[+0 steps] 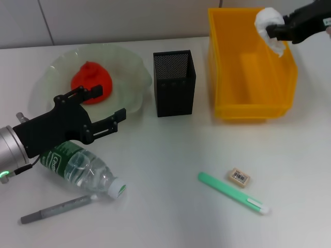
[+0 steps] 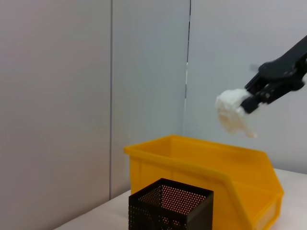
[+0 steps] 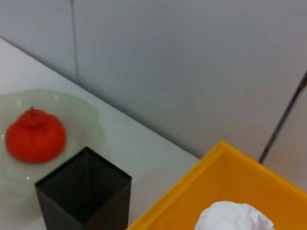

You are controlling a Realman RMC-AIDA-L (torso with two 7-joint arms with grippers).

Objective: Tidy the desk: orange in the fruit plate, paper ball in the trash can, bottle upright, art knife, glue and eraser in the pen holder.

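At the far left of the head view one left gripper (image 1: 105,110) hovered with fingers spread and empty, above one bottle (image 1: 83,168) lying on its side; one grey pen (image 1: 58,209) lay just below it. Upper left sat one fruit plate (image 1: 129,72) holding one orange (image 1: 92,81). In the centre stood one black pen holder (image 1: 174,82). Lower right lay one green art knife (image 1: 234,193) and one eraser (image 1: 240,176). Upper right, the right gripper (image 1: 273,31) clenched one paper ball (image 1: 269,23) over the yellow trash can (image 1: 251,109).

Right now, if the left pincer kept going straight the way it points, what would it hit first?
Probably the pen holder: the left pincer points toward it past the plate's near rim, and the wrist view shows it at the bottom edge. Height is unclear.
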